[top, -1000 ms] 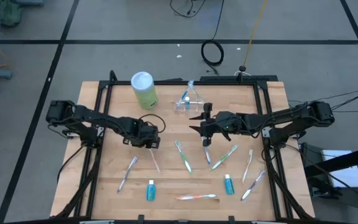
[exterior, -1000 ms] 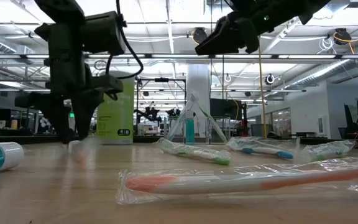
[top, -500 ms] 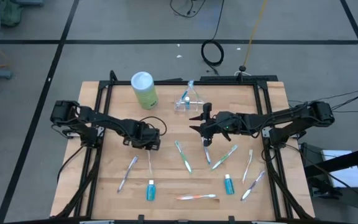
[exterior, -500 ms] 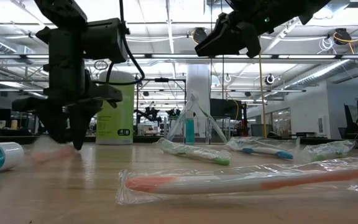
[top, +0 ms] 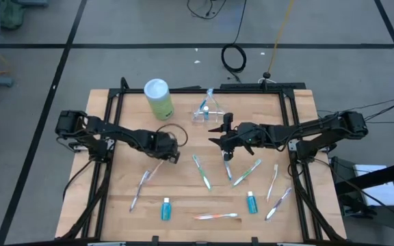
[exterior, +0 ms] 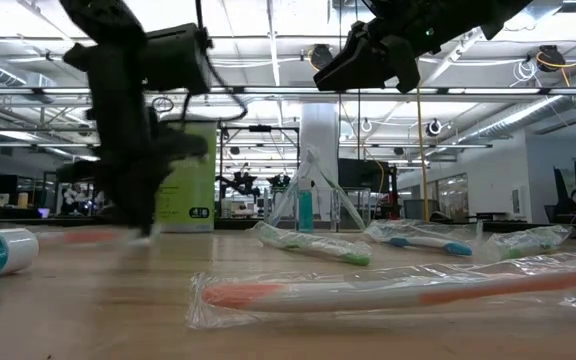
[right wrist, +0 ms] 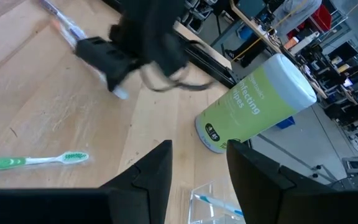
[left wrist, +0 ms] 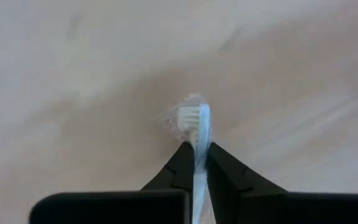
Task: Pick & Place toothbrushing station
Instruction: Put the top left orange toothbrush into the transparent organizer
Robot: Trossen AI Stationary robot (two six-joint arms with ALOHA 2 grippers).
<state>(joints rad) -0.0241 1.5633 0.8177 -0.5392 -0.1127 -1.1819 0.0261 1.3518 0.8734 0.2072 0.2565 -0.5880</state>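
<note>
a wrapped white toothbrush [left wrist: 199,134] is pinched between the closed fingers of the left gripper [left wrist: 197,151], bristle head protruding beyond the tips, low over the table [top: 183,198] left of centre. the right gripper [right wrist: 197,163] is held parted and empty above table centre.

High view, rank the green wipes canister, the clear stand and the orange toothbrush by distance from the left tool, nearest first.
From the left tool:
1. Green wipes canister, at the table's back.
2. Clear stand, back centre.
3. Orange toothbrush, front edge.
</note>
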